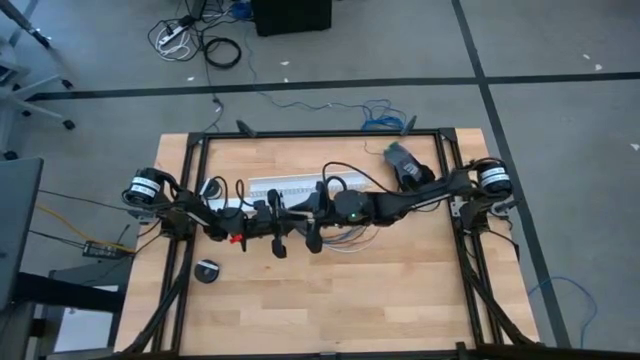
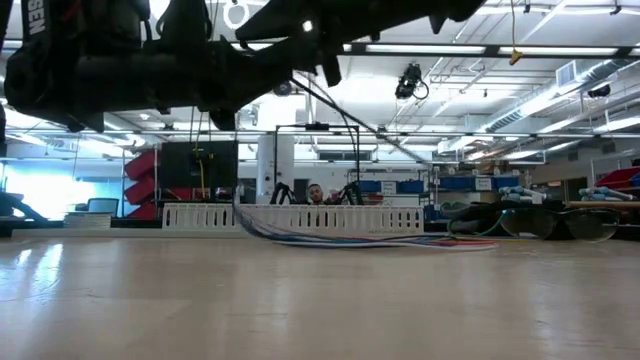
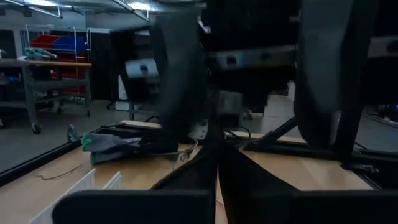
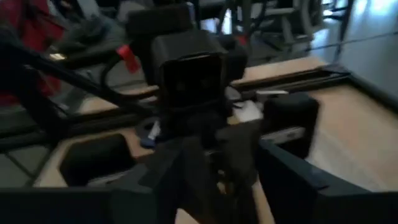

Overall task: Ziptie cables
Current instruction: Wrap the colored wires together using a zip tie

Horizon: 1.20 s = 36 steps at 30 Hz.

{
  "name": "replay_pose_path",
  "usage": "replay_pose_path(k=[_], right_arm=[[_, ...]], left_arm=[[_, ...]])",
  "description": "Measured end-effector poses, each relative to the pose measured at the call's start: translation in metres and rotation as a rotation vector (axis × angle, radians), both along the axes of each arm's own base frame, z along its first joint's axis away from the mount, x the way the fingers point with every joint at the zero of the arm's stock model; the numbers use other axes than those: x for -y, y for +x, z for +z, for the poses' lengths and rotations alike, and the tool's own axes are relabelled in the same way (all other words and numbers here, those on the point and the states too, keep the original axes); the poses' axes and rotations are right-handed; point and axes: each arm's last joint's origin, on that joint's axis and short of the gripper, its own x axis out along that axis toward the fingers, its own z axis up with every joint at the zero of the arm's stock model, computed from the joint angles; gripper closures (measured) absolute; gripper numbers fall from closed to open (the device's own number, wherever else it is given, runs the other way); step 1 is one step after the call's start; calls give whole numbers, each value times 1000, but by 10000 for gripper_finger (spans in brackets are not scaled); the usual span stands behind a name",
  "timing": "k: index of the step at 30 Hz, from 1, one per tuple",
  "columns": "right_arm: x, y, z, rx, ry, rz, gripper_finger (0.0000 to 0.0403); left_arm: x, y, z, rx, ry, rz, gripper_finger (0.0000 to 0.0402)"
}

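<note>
We saw a grey floor [image 1: 560, 60] around the wooden table [image 1: 380, 300], crossed by dark seam lines, with black cords [image 1: 222, 52] coiled on it beyond the table. A dark box [image 1: 291, 15] stood there too. Across the table the room opened into a workshop: long ceiling lights [image 2: 470, 48] glowed overhead, red bins [image 2: 141, 178] were stacked at one side, and blue bins [image 2: 455, 184] lined shelves.

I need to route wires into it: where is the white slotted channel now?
High view: the white channel lies along the table's far middle, just behind both grippers, with the cables lying in front of its right half.
</note>
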Motion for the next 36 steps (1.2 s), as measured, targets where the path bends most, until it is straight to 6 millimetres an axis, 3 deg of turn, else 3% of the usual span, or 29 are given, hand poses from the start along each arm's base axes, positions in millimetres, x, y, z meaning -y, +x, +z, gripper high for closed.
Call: replay_pose_path(k=[5,11,18,22,27,36], right_arm=[[2,-8,18,38,-42,-12,166],[8,-16,24,-13,-100,-129,151],[10,-22,11,-155,9,-103,161],[1,-25,5,-223,29,-85,167],[-16,-30,-3,-315,89,60,172],[-54,-30,-27,-404,141,181,187]], left_arm=[[1,0,-3,-32,0,-5,401],[1,1,-11,-103,-39,-18,401],[2,1,-24,-225,-127,-45,402],[4,0,-37,-352,-201,-143,401],[7,-2,-43,-429,-282,-237,401],[4,1,-34,-338,-289,-244,401]])
